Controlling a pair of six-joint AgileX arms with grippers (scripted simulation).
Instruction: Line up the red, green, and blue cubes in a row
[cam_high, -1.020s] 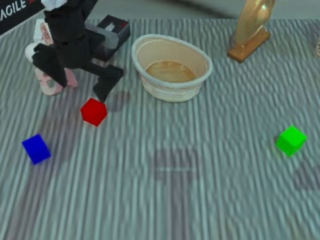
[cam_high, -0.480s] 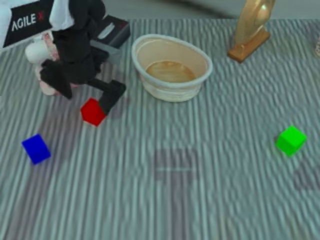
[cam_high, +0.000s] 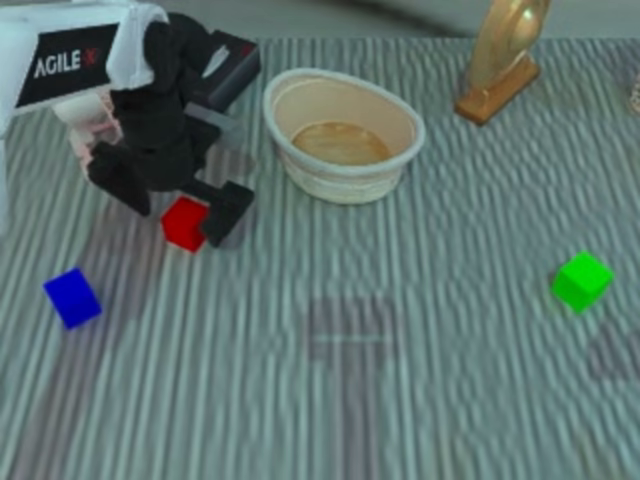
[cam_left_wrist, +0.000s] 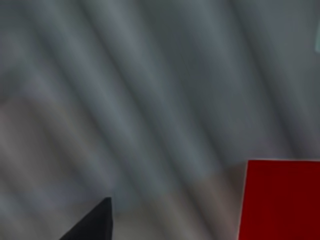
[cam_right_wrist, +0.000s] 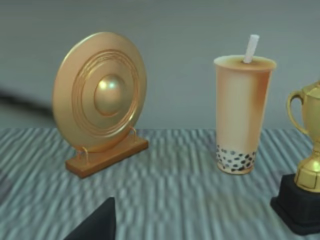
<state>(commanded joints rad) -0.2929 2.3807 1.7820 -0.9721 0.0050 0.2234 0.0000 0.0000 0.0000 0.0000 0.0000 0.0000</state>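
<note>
Top view gives you three cubes, one of each colour, and none of them touches another. Your red cube (cam_high: 184, 222) sits in the upper left of the frame, the blue cube (cam_high: 72, 297) lies lower and further left near the left edge, and the green cube (cam_high: 582, 280) stands well apart from both at the far right, about mid-height. Your left gripper (cam_high: 178, 203) hangs over the red cube with its jaws apart: one dark finger (cam_high: 226, 212) is down just beside the cube's right face, and the other finger (cam_high: 120, 183) stands off to the cube's upper left, so the cube lies between the two without being clamped. You can count one woven basket (cam_high: 344, 133) at upper centre, one gold disc plaque (cam_high: 503, 58) on a wooden base at the upper right, one black box (cam_high: 226, 62) partly hidden behind the left arm, and something pale pink and white (cam_high: 97, 165) under that arm which you cannot make out. Left wrist view shows you the red cube's face (cam_left_wrist: 280, 200) at the lower right corner on the striped table (cam_left_wrist: 150, 100), with one dark fingertip (cam_left_wrist: 92, 224) at the bottom edge. Right wrist view shows you one gold disc plaque (cam_right_wrist: 100, 97), one bubble tea cup (cam_right_wrist: 243, 112) with a straw and one trophy (cam_right_wrist: 306, 165) at the right edge; the right gripper shows only one dark fingertip (cam_right_wrist: 95, 222), so you cannot tell how its jaws stand.
</note>
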